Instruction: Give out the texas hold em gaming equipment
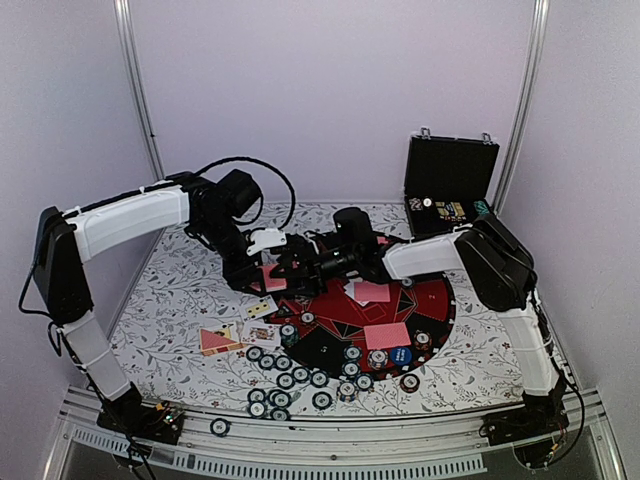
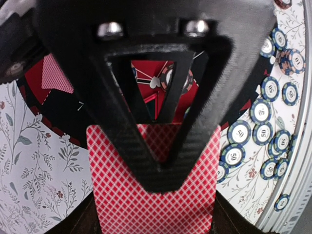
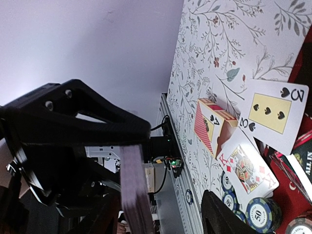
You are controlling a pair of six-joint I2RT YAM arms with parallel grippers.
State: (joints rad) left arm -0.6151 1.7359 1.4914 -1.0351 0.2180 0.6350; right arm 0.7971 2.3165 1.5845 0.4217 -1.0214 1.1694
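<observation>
Top view: left fingers (image 1: 248, 272) clamped on the stack of pink-red-backed playing cards (image 1: 271, 279), held above the floral-patterned surface (image 1: 170, 300); right fingers (image 1: 293, 265) just beside it.
Left wrist: the stack's long axis runs on past the fingertips.
Right wrist: the stack is edge-on, between right fingers that stand apart; contact unclear.

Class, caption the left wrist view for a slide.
Left end effector shut on red-backed playing cards over the mat's edge, poker chips alongside.
</observation>
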